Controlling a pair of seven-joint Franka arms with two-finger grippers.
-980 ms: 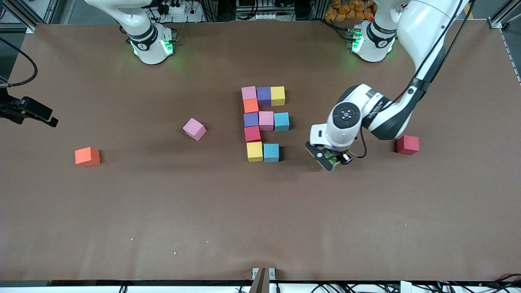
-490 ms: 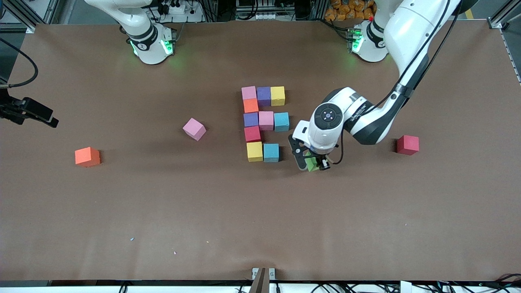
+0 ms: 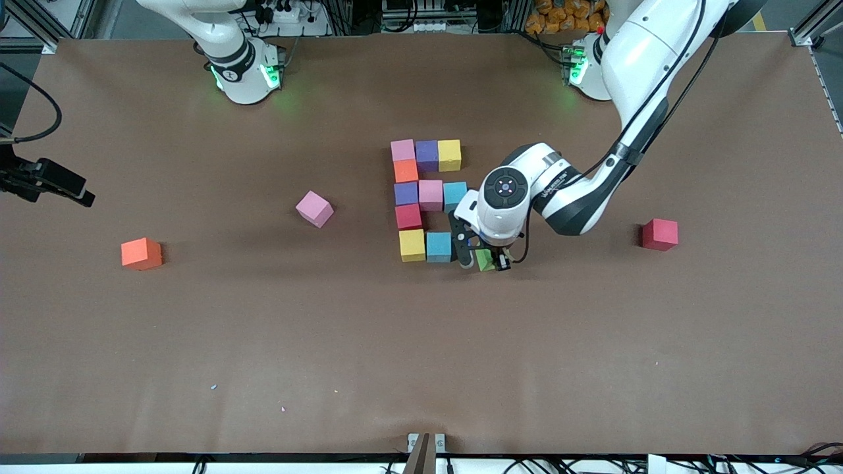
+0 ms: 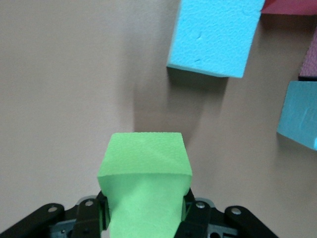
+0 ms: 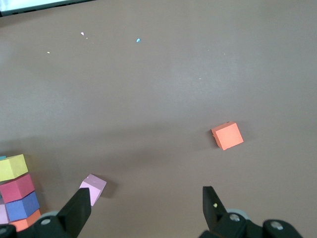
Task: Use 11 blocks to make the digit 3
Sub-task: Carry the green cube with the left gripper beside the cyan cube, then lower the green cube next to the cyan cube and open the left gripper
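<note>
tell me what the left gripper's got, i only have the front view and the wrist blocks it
Observer: The left gripper is shut on a green block, seen plainly in the left wrist view.
Operator: is the green one touching the blue one yet
Observer: No. The left wrist view shows bare table between the green block and the nearest light blue block.
Operator: and the right gripper, cant find it
Observer: The right gripper is open and waits above the table, looking down on the loose pink block and the loose orange block.
</note>
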